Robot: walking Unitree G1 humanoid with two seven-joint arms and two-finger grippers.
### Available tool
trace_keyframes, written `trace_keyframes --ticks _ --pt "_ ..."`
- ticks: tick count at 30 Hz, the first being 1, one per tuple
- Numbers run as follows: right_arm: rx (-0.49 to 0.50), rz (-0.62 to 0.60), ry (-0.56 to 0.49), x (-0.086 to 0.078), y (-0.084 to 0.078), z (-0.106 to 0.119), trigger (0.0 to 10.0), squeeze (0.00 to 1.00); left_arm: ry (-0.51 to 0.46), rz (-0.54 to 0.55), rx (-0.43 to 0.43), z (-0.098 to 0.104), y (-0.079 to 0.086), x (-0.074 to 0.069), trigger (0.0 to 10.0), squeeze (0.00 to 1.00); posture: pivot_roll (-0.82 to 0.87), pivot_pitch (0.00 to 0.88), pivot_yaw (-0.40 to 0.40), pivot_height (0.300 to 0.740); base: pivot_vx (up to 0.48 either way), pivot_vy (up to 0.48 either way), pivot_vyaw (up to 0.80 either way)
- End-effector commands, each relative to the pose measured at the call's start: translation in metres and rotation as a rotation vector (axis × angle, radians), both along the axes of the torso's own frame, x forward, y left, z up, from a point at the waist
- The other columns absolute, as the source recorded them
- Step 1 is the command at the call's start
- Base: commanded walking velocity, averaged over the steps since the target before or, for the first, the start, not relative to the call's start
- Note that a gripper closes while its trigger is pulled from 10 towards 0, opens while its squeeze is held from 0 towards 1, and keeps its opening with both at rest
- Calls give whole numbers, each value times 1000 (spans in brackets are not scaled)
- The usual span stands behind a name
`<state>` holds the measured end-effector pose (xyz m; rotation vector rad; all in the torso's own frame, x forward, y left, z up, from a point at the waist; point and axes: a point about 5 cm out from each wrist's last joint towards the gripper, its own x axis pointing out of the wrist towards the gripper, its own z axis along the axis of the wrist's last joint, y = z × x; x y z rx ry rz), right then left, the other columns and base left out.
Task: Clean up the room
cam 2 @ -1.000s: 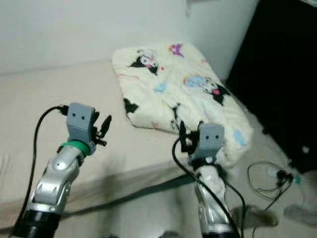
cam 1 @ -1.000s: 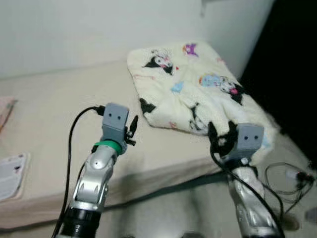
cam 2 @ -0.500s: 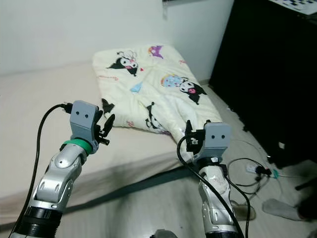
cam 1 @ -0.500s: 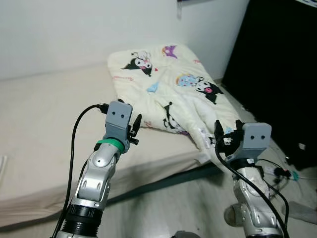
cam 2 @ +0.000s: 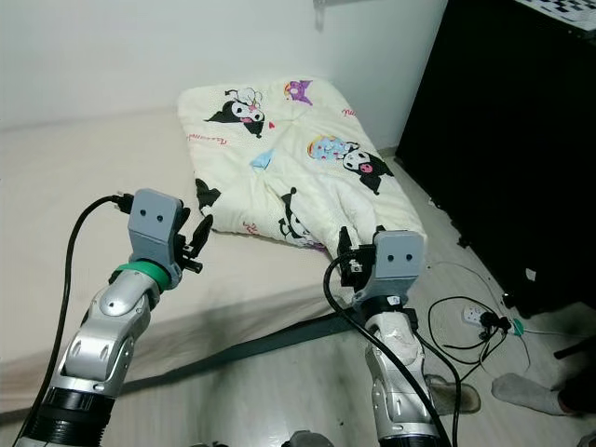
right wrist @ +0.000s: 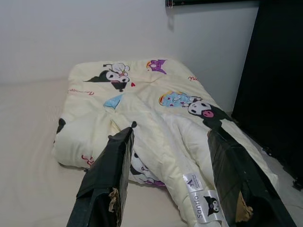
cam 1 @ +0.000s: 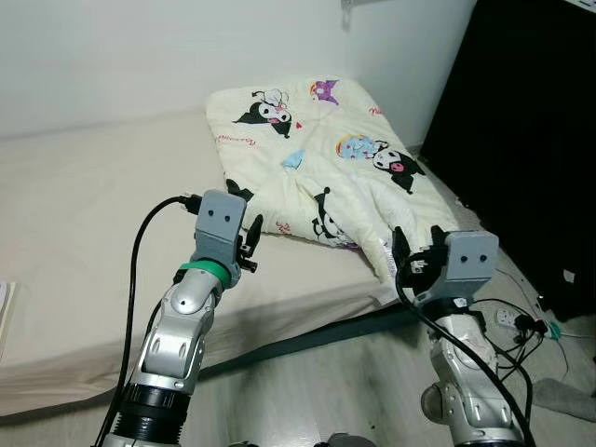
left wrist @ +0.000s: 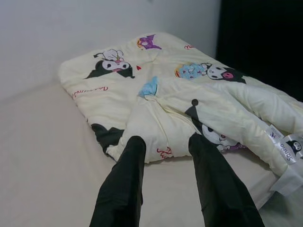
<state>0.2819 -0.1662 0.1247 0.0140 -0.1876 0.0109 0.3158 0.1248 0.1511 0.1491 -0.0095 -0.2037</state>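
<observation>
Since the earlier frames, camera swung and steadied; blanket now seen whole, upper centre of the frame, on the bed, one corner hanging over the edge at lower right. Right gripper still at that corner, which lies between its open fingers, not gripped.

Possible trouble, as a judgement: hanging corner close to the right gripper, so a low grasp could take only the white label and slip, or pull the blanket down to the floor. Cables on the floor at lower right, near the robot's right side; a step there could catch them.

Left gripper at centre left of the frame, over bare mattress, short of the blanket edge. Fingers apart a moderate way, holding nothing. Right gripper's fingers spread wide, also empty, pointing at the folded blanket.
</observation>
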Motion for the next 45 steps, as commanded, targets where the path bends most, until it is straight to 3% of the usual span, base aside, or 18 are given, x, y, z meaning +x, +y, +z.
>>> trace_keyframes --ticks 1,9,45 --pt "1 0 12 -2 -1 -3 10000 0 35 13 2 -8 3 -1 10000 0 -138 0 94 740 0 368 0" --pt "1 0 16 -2 0 -4 10000 0 32 17 -7 -6 4 0 10000 0 -134 0 97 740 0 325 0" --pt "-16 21 39 -1 5 -8 10000 0 -8 -7 6 -2 1 -1 10000 0 -133 0 98 740 8 0 0"
